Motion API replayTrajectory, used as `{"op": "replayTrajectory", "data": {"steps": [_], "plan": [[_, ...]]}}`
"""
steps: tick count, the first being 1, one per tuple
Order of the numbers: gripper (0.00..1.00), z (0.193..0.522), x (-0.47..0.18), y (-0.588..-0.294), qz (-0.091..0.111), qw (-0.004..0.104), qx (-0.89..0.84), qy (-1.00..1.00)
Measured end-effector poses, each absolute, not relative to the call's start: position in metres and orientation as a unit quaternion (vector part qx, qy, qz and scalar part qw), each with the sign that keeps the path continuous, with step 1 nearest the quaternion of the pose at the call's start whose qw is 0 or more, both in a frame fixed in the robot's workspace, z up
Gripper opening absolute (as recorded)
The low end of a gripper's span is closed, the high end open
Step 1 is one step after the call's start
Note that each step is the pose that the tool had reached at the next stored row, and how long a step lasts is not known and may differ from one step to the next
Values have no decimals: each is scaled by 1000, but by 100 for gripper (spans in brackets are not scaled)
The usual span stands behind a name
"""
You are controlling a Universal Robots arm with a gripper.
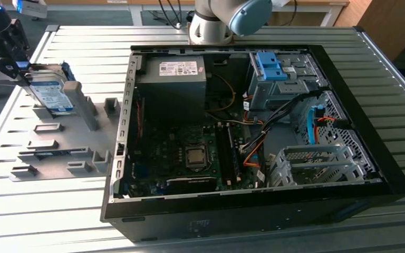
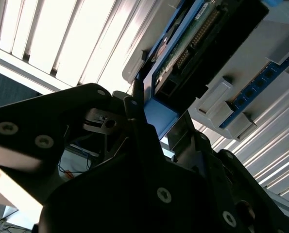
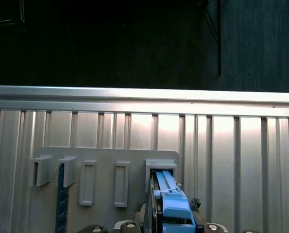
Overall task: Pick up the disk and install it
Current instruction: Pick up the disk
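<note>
Fingers (image 2: 134, 104) stand one to each side of the top end of the disk (image 1: 48, 94). In the second wrist view the thin near one lies flat against its blue rail, so I judge them clamped on it rather than merely standing by. Taking it by the narrow end makes sense: the disk stands on edge in a slot of the grey rack (image 1: 76, 138), so that end is the only part free to grasp, and a straight pull along its length is the way out. In the first wrist view the rail runs away from the camera to the slot's mouth. The far end looks to be in the slot or right at it; whether it is lifted clear I cannot tell. In the exterior view the disk leans a little, its label turned toward the exterior camera.

The rack lies on the ribbed worktop (image 1: 40, 211), just beside the open case (image 1: 259, 221). The case lies on its side with the panel off, so its inside can be reached from above. At its far corner a blue bracket (image 1: 271, 66) sits on the drive cage (image 1: 287, 92), which looks like the place meant for a drive. By my reckoning the pick-up is in hand and the installing is not yet begun.
</note>
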State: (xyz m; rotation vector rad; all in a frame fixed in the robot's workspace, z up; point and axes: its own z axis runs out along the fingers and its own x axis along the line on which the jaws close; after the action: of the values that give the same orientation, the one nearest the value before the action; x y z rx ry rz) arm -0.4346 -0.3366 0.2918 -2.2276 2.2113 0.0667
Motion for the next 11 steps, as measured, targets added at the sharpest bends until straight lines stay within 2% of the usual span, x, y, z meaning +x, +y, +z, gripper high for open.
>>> {"op": "replayTrajectory", "data": {"steps": [11], "plan": [[45, 294, -434, -336, 19, 0, -698, 716]]}}
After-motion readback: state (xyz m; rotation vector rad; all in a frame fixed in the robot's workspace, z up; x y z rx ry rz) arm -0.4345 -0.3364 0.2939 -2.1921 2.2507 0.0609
